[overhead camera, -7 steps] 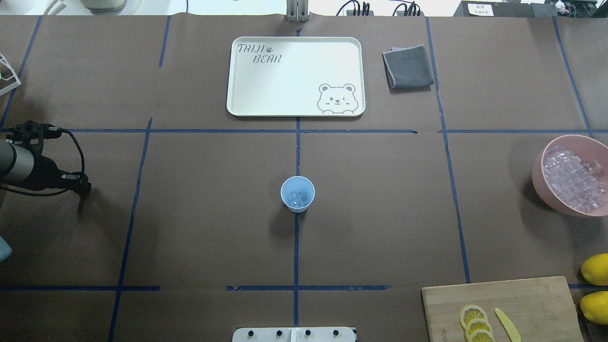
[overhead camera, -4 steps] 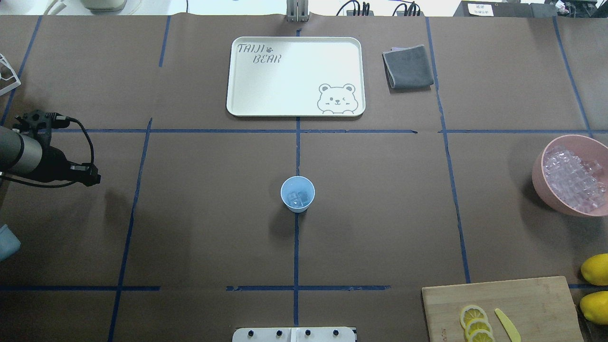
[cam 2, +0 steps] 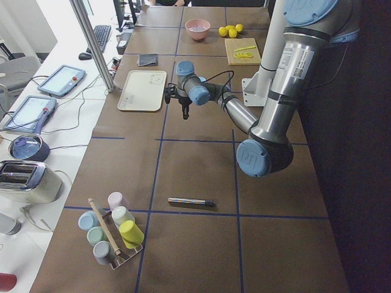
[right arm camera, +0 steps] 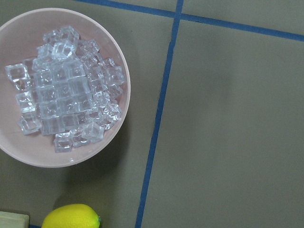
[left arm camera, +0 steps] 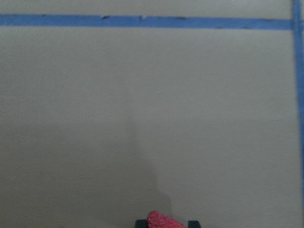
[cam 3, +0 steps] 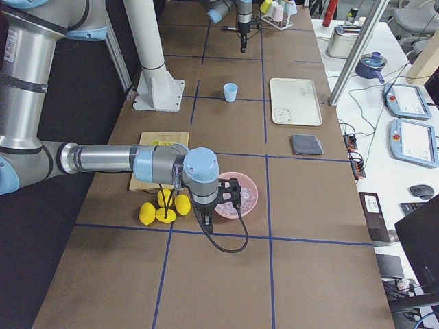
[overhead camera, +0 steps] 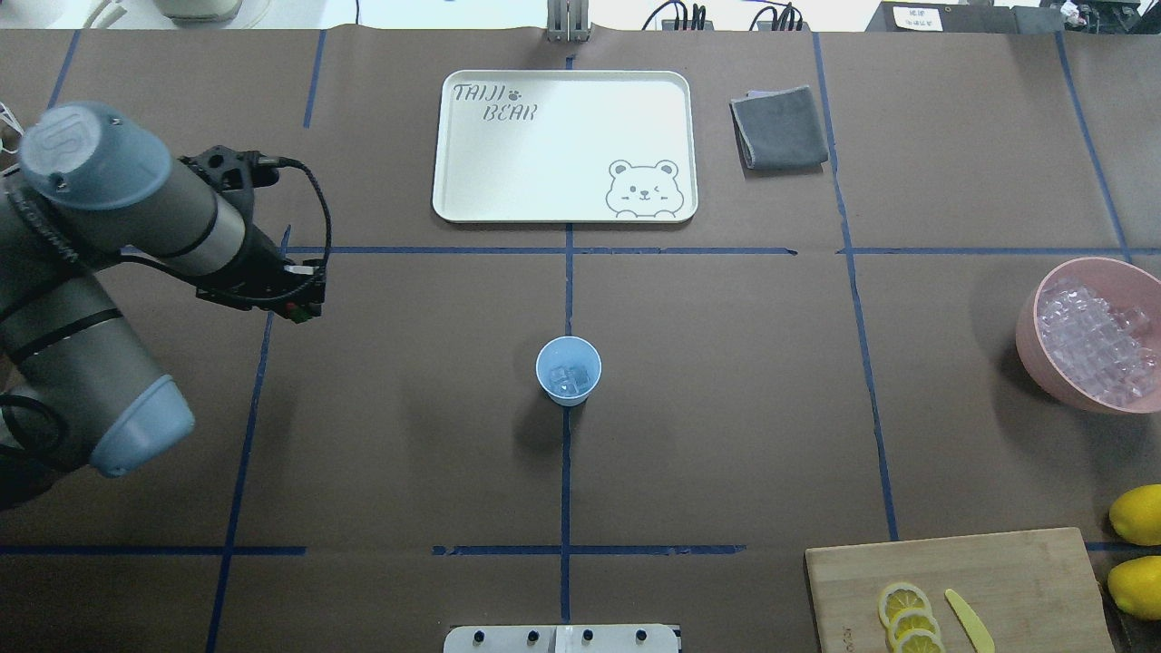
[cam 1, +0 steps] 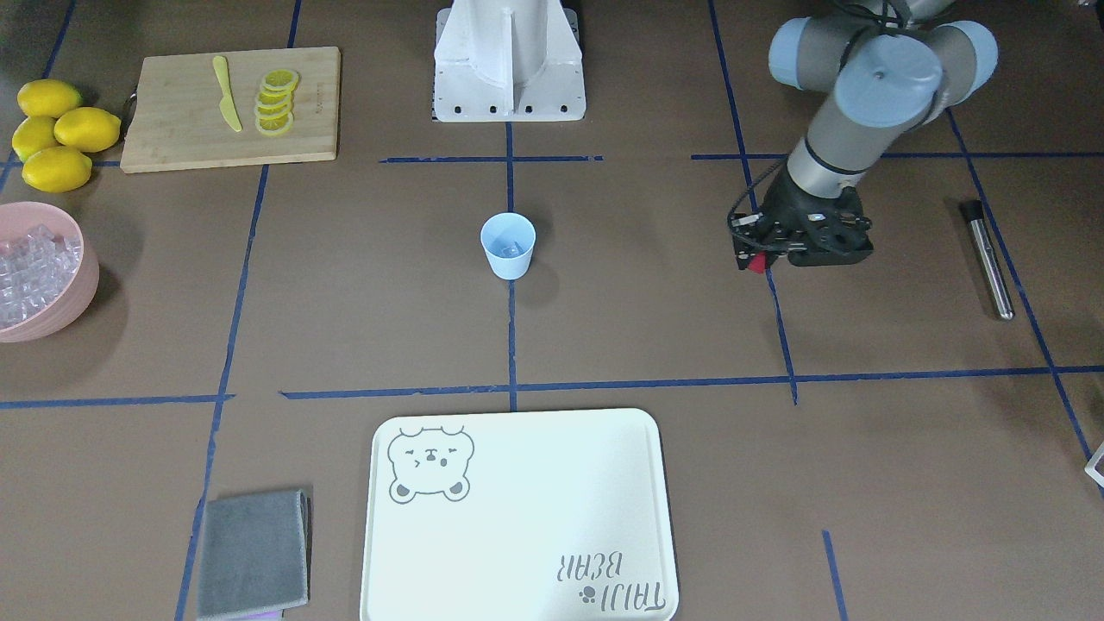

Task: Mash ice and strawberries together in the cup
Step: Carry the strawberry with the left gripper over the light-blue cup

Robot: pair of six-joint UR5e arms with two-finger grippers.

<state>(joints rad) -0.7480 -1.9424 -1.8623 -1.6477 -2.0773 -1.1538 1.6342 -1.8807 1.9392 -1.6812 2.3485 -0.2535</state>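
Observation:
The light-blue cup [overhead camera: 569, 370] stands upright at the table's middle with a few cubes of ice [overhead camera: 570, 379] inside; the front view shows the cup [cam 1: 508, 246] too. My left gripper [overhead camera: 299, 313] hangs above the table well to the cup's left, shut on a red strawberry [cam 1: 757, 263]. In the left wrist view the strawberry [left arm camera: 164, 221] sits between the two black fingertips over bare brown paper. My right gripper [cam 3: 206, 218] shows only in the right side view, beside the pink bowl, and I cannot tell whether it is open or shut.
A pink bowl [overhead camera: 1029, 340] full of ice [right arm camera: 66, 95] sits at the right edge, with lemons [overhead camera: 1136, 514] and a cutting board [overhead camera: 998, 571] near it. A white tray [overhead camera: 562, 213] and grey cloth [overhead camera: 780, 127] lie at the back. A metal rod [cam 1: 987, 259] lies beyond the left arm.
My left arm has swung in from the table's left edge toward the middle and a little farther back, bringing the strawberry with it. The cup has not moved.

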